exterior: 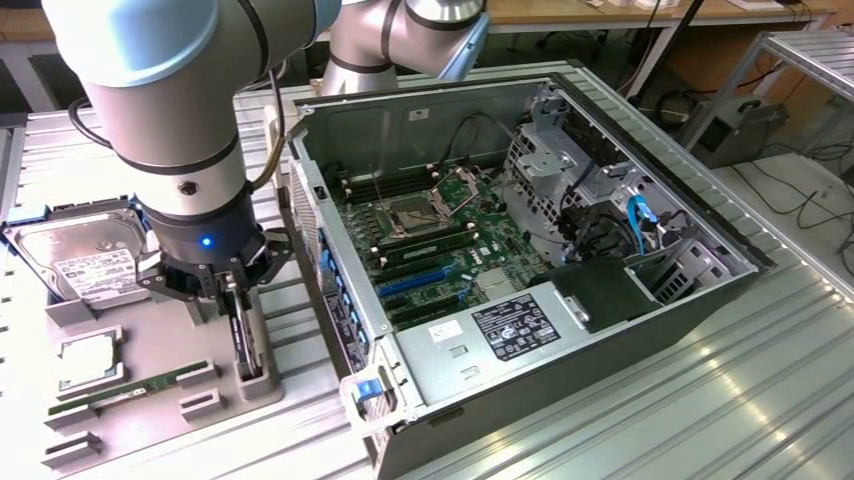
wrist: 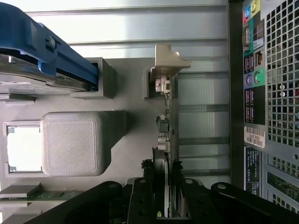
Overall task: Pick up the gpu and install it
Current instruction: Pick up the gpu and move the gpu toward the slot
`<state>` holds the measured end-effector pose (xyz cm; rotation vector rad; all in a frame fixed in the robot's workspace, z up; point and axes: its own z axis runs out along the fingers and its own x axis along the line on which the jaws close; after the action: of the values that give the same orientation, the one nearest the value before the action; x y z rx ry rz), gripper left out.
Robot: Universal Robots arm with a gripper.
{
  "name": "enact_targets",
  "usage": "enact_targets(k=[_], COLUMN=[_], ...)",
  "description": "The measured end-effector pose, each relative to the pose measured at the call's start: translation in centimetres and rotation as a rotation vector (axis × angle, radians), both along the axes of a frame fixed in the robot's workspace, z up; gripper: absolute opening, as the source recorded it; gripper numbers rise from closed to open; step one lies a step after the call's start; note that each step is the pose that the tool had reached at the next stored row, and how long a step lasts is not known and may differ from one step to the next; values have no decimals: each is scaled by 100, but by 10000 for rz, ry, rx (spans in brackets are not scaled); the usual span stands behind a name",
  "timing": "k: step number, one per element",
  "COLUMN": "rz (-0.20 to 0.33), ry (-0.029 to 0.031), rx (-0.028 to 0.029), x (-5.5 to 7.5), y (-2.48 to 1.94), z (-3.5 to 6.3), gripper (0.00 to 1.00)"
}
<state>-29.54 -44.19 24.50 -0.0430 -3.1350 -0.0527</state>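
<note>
The gpu (exterior: 246, 342) stands on edge in a slot of the grey holder tray (exterior: 160, 330), at the exterior view's left of the open computer case (exterior: 441, 130). In the wrist view the gpu (wrist: 167, 122) shows edge-on, its silvery bracket (wrist: 168, 58) at the far end. My gripper (exterior: 224, 295) is lowered over the card. One of its black fingers (wrist: 145, 196) sits on each side of the card, and my gripper (wrist: 164, 198) looks shut on the gpu. The card still rests in its slot.
On the tray lie a silver hard drive (exterior: 87, 260) in a blue carrier (wrist: 46, 51), a processor (exterior: 91, 362) and a green memory stick (exterior: 127, 392). The case's motherboard has blue expansion slots (exterior: 414, 283). Its rear panel (wrist: 271, 93) is close beside the card.
</note>
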Motion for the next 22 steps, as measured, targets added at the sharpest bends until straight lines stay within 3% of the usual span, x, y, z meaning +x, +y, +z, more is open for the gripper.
enact_targets(k=[12, 22], rz=[25, 35], ry=[-1, -1], rx=[1, 0], x=[0, 0], y=[0, 0], z=[18, 138], gripper=[26, 26])
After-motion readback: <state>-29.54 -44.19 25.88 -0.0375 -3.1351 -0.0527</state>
